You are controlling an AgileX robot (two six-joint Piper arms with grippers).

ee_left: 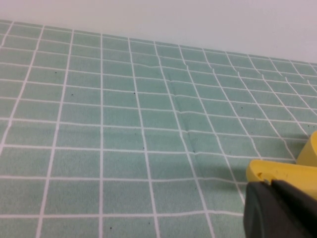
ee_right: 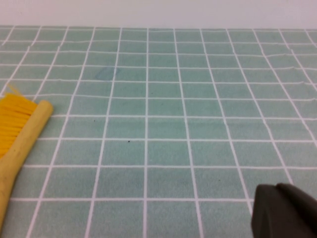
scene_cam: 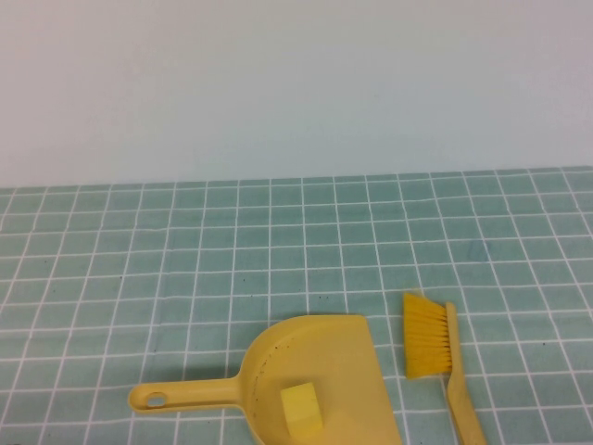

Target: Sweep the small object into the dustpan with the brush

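Observation:
The yellow dustpan (scene_cam: 343,357) lies at the front of the table, its thin handle pointing left. The small object (scene_cam: 301,408), a pale yellow cube, rests inside the pan. Just right of the pan lies the brush (scene_cam: 432,338), orange-yellow bristles toward the pan and handle toward the front edge. Neither gripper shows in the high view. In the left wrist view my left gripper (ee_left: 270,185) is shut with nothing in it, its dark tips just short of the dustpan handle's holed end (ee_left: 282,172). In the right wrist view my right gripper (ee_right: 278,191) is shut and empty, over bare cloth and well apart from the brush (ee_right: 22,134).
A green cloth with a white grid (scene_cam: 278,250) covers the table, and a plain pale wall (scene_cam: 296,83) stands behind it.

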